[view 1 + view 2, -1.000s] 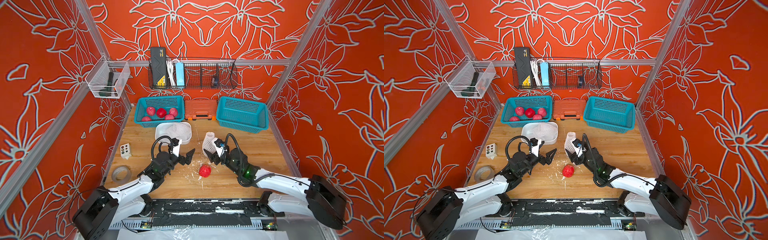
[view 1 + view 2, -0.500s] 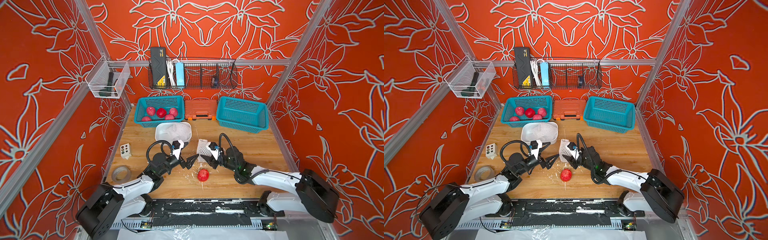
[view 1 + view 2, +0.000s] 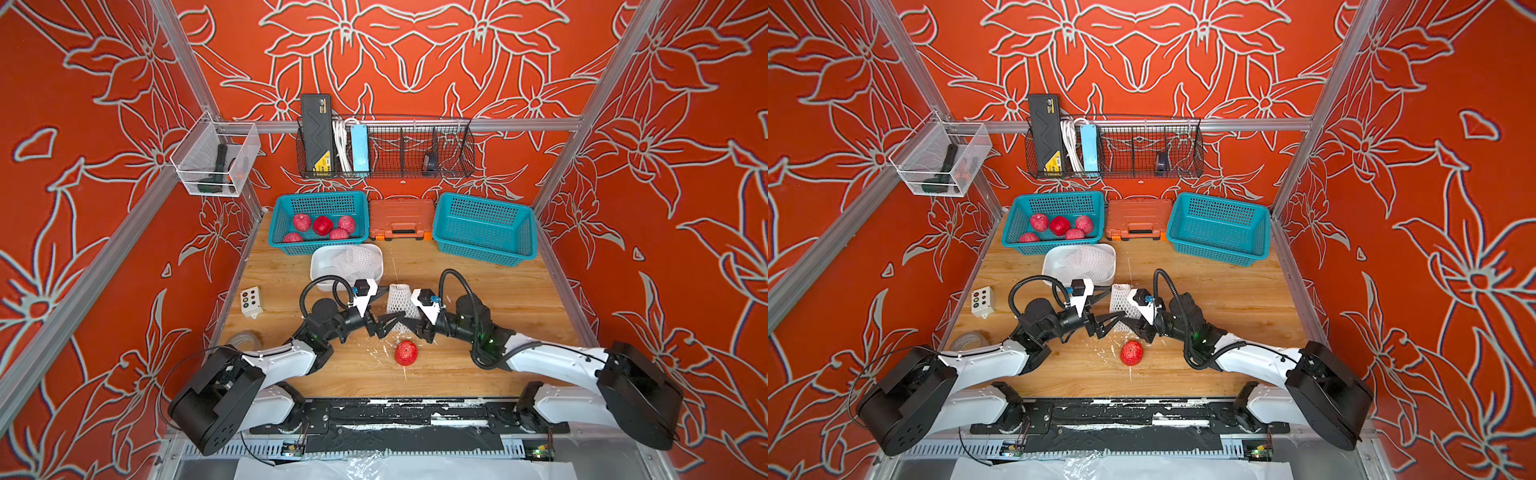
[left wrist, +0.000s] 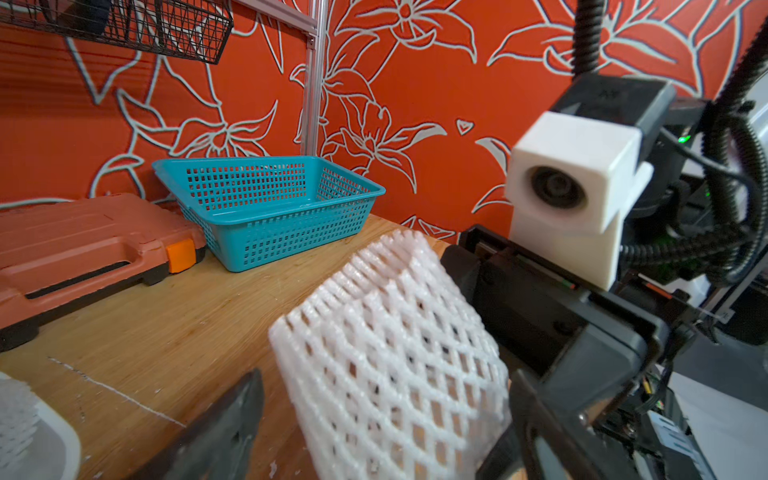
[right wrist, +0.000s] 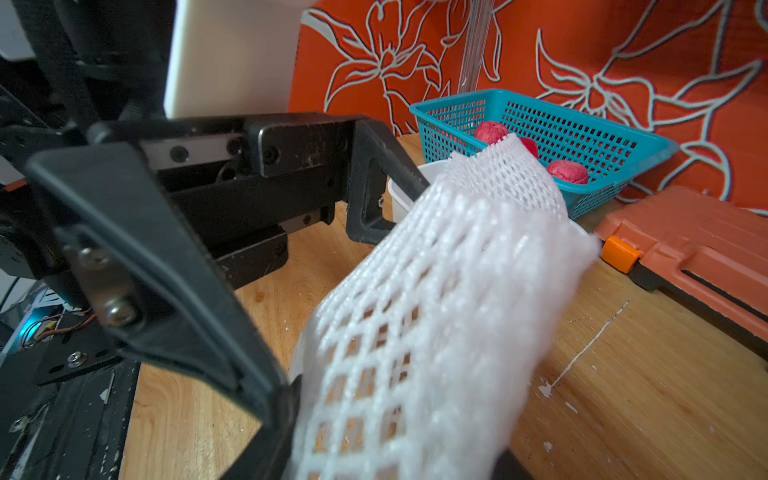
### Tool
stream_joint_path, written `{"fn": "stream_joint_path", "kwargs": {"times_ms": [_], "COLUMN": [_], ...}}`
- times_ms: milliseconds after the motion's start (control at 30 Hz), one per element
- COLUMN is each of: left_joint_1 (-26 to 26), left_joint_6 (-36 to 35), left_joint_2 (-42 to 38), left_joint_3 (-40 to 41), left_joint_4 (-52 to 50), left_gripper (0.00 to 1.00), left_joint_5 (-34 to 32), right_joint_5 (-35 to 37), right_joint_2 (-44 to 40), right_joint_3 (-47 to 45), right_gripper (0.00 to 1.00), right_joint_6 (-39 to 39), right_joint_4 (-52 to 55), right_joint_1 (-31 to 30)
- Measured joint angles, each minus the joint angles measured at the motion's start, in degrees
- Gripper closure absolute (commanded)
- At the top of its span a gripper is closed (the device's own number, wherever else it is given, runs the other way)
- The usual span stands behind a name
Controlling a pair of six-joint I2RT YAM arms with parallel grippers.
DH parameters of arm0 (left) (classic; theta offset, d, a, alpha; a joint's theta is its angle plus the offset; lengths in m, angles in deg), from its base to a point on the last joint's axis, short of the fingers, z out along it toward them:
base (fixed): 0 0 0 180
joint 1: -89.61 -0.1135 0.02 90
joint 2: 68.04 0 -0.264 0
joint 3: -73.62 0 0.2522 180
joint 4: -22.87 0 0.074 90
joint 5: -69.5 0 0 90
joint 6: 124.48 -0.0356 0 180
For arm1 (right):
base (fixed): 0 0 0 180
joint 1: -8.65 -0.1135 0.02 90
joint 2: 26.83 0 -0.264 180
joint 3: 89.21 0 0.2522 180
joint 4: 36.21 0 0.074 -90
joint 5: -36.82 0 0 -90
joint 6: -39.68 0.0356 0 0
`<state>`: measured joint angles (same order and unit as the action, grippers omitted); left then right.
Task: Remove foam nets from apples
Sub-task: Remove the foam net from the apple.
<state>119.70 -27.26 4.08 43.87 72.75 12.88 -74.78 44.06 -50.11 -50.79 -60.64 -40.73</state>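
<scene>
A white foam net (image 3: 397, 299) (image 3: 1121, 297) hangs just above the table's middle with my right gripper (image 3: 409, 322) half open around it. The right wrist view shows the net (image 5: 457, 270) running out from between my right gripper's (image 5: 395, 440) fingers. My left gripper (image 3: 388, 307) (image 4: 386, 428) is open, with one finger on either side of the same net (image 4: 386, 332). Its left finger (image 4: 232, 419) stands apart from the mesh. One bare red apple (image 3: 406, 353) (image 3: 1131, 352) lies on the table in front of both grippers. Several more apples (image 3: 322, 224) sit in the left teal basket (image 3: 282, 245).
A white bin (image 3: 322, 274) holding foam nets stands just behind the grippers. At the back are an orange tool case (image 3: 400, 218) and a second teal basket (image 3: 484, 228). A button box (image 3: 250, 301) and a tape roll (image 3: 245, 338) lie at the left edge.
My right gripper has carried the net down and to the left. My left gripper has come in from the left, now straddles the net, and its fingers have narrowed a little.
</scene>
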Motion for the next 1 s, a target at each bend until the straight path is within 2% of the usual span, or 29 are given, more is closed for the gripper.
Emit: {"fn": "stream_joint_path", "kwargs": {"times_ms": [33,100,267,433,533,667,767,1000], "left_joint_1": [-0.15,-0.50,-0.90,-0.90,-0.90,-0.90,-0.90,-0.90], "left_joint_6": [0.17,0.48,1.20,0.55,0.48,0.63,0.70,0.42], "left_joint_2": [0.33,1.16,2.58,2.40,2.12,2.08,1.81,-3.26], "left_joint_3": [0.00,0.00,-0.85,-1.57,-1.57,-1.57,-1.57,-3.17], "left_joint_4": [0.37,1.14,1.77,2.01,1.97,1.73,0.92,-6.75], "left_gripper": [0.25,0.29,0.55,0.73,0.76,0.77,0.77,0.77], "left_joint_5": [0.57,1.88,5.79,7.96,8.07,7.67,5.81,-5.55], "right_joint_5": [-0.26,-0.87,-1.40,-0.48,0.26,1.79,3.74,9.84], "right_joint_2": [-0.11,-0.11,-0.07,0.31,0.98,1.14,0.22,-7.48], "right_joint_3": [-0.17,-0.20,-0.20,-0.24,-0.24,-0.24,-0.66,-4.70], "right_gripper": [0.49,0.49,0.48,0.44,0.36,0.14,0.05,0.02], "right_joint_6": [-0.02,-0.09,-0.11,-0.07,0.24,0.96,1.51,2.12], "right_joint_4": [-0.22,-0.61,-1.44,-2.45,-2.95,-3.37,-3.45,-4.37], "right_joint_1": [0.00,0.00,0.00,-0.02,-0.02,-0.02,-0.04,-0.02]}}
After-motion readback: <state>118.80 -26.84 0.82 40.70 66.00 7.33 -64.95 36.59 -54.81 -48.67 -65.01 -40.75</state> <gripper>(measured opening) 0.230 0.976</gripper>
